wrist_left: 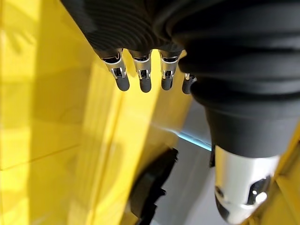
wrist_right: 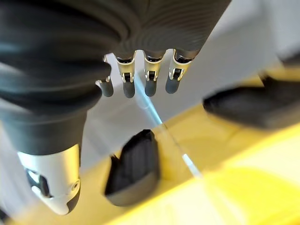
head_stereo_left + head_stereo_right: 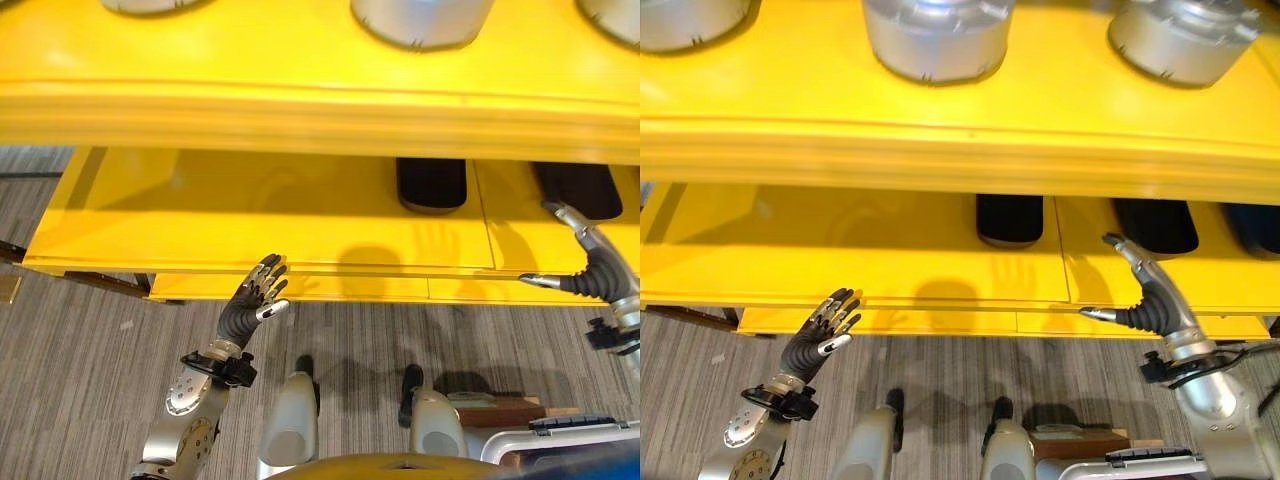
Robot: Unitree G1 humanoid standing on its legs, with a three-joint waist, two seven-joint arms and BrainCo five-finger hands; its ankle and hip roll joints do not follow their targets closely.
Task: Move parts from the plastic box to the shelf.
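Note:
A yellow shelf (image 3: 250, 215) spans the view. Silver round parts (image 3: 935, 35) stand on its upper board, and black parts (image 3: 432, 185) lie at the back of its lower board. My left hand (image 3: 248, 305) hovers open and empty just before the lower board's front edge, left of centre. My right hand (image 3: 1155, 300) is open too, with its fingers stretched over the lower board's front right, short of another black part (image 3: 1155, 225). The right wrist view shows straight fingers (image 2: 150, 84) above a black part (image 2: 133, 168). The plastic box (image 3: 560, 440) sits low at the right.
Grey striped carpet (image 3: 90, 370) lies before the shelf. The upper board's thick front edge (image 3: 300, 110) overhangs the lower level. A seam (image 3: 1062, 255) divides the lower board near the right hand.

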